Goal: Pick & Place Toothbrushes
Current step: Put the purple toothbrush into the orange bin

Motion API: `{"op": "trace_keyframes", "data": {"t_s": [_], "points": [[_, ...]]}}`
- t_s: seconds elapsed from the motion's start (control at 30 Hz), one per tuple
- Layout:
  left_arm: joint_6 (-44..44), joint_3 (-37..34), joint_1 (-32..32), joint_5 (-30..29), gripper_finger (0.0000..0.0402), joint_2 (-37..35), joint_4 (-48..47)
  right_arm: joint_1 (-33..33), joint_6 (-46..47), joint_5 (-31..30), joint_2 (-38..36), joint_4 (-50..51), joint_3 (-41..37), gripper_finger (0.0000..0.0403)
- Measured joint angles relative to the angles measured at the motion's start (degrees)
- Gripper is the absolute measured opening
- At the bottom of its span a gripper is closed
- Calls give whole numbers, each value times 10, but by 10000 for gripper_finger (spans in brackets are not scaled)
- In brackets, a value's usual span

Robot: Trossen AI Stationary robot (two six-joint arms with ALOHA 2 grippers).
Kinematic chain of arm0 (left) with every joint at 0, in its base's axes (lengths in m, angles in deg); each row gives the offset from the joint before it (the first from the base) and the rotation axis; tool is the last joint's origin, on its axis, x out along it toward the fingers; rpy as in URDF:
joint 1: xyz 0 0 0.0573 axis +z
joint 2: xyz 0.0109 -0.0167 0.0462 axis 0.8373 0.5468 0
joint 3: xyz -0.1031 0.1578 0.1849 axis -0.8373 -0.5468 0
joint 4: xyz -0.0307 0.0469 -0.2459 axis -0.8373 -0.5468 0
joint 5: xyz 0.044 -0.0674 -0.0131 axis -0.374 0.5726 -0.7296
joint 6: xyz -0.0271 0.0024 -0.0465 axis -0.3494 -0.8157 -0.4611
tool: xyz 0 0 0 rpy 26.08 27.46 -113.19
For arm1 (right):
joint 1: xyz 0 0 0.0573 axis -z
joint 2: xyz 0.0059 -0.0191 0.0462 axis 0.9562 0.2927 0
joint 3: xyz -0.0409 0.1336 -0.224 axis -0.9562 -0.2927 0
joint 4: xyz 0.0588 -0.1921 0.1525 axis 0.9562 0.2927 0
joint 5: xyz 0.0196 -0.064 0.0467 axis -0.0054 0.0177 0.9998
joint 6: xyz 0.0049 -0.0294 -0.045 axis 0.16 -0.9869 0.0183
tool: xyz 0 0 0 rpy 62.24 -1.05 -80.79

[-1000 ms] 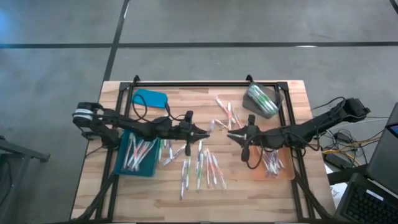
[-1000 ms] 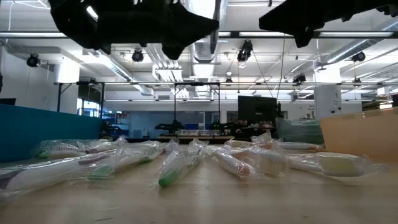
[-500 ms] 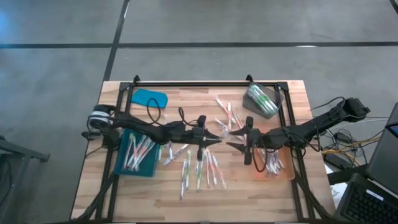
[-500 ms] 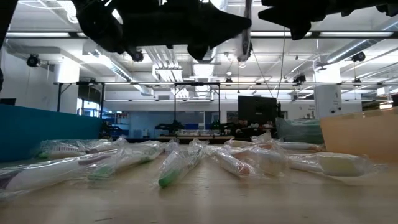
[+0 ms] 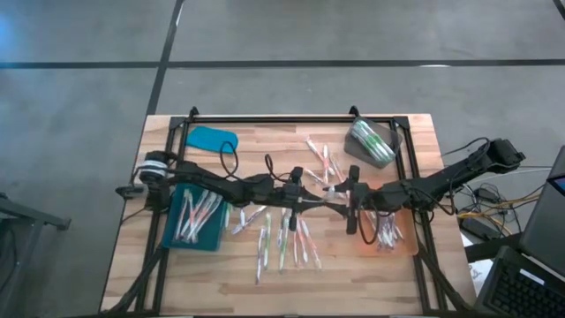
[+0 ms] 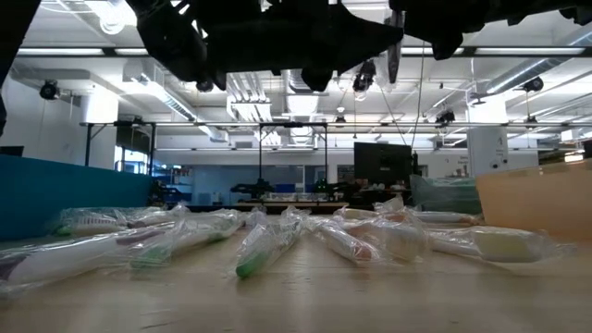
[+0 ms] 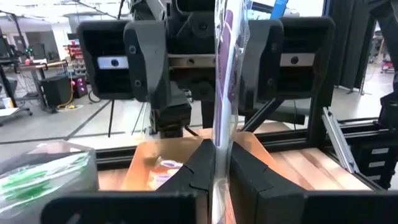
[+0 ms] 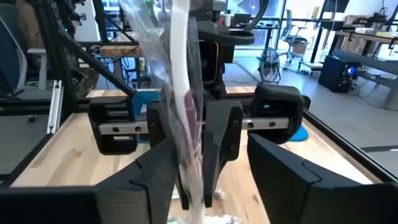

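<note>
Wooden table (image 5: 415, 132), high view: left claw (image 5: 317, 201) and right claw (image 5: 334, 200) tip to tip above centre; loose toothbrushes (image 5: 287, 237) below and beside both; teal tray (image 5: 196, 237) behind left claw, orange tray (image 5: 388, 240) behind right.
Low view: claws dark overhead, wrapped toothbrushes across table.
Left wrist view: left claw pinched shut on wrapped toothbrush (image 7: 225, 74), upright.
Right wrist view: right claw's fingers (image 8: 149, 180) parted either side of same toothbrush, not clamping.

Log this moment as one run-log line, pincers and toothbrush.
phase: mid-air handover | left pincer: shut on wrapped toothbrush | right pincer: open around it | site: above table centre
</note>
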Motion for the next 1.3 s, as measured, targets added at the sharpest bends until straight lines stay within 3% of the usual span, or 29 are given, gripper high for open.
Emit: {"op": "trace_keyframes", "data": {"t_s": [0.53,1.0,1.3], "points": [[-2,2,1,-4,30,0,-2,0,-15,2,0,2,0,19],[-2,2,1,-2,40,-1,-3,0,-18,2,0,4,0,17],[1,2,0,-13,142,-1,-12,1,-17,-3,0,5,-2,21]]}}
